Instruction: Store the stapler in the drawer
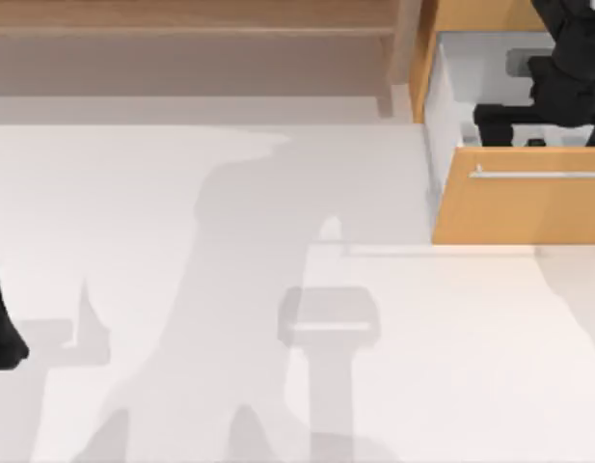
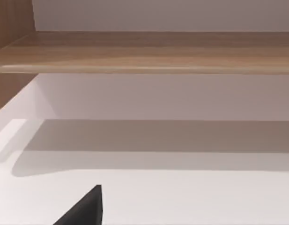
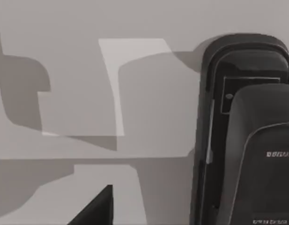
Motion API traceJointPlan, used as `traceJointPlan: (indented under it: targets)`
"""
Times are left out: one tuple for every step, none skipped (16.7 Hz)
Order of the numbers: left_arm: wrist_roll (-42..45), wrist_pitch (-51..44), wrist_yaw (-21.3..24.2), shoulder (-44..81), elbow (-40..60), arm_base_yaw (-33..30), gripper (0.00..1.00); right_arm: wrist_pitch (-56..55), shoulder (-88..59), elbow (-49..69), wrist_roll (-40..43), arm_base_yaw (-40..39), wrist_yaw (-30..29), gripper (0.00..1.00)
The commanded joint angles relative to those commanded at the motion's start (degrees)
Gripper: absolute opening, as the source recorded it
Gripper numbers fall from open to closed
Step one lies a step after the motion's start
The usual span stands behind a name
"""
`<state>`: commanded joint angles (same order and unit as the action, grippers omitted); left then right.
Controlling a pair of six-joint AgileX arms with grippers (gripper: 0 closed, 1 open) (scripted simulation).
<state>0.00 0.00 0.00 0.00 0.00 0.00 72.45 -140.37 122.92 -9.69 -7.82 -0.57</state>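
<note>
the drawer (image 1: 528, 207) stands pulled open at the top view's upper right, its orange-tan front and thin silver bar handle (image 1: 538, 175) facing the table (image 1: 181, 289), white inner walls showing behind the front; the right gripper (image 1: 553, 92) hangs over the open drawer, reaching down into it, its black body merging with a dark horizontal bar low in the compartment just behind the front panel; that bar is the gripper's own crosspiece, the stapler at most the small dark bit near the front wall, directly beneath the gripper; whether the fingers touch it or stand apart from it i cannot tell, since black sits on black and the gripper's upper part is cut off by the picture's top and right edges; how wide the right fingers stand i cannot tell either; in the right wrist view the stapler (image 3: 247, 136) shows close up as a long black rounded body over the pale drawer floor, running off the edge of the picture, with one dark finger (image 3: 95, 208) tip well apart from it at the edge; small lettering on the stapler is too blurred to read; the left arm (image 1: 0, 328) is parked at the table's left edge, mostly cut off; the left wrist view shows a wooden shelf (image 2: 144, 51) above the white table and one dark finger (image 2: 85, 208) tip, the spread of the left fingers not shown.
</note>
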Motion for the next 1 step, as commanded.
traceJointPlan:
  targets:
    - [0.0, 0.0, 0.0, 0.0, 0.0, 0.0, 1.0, 0.0, 0.0, 0.0, 0.0, 0.0, 0.0, 1.0]
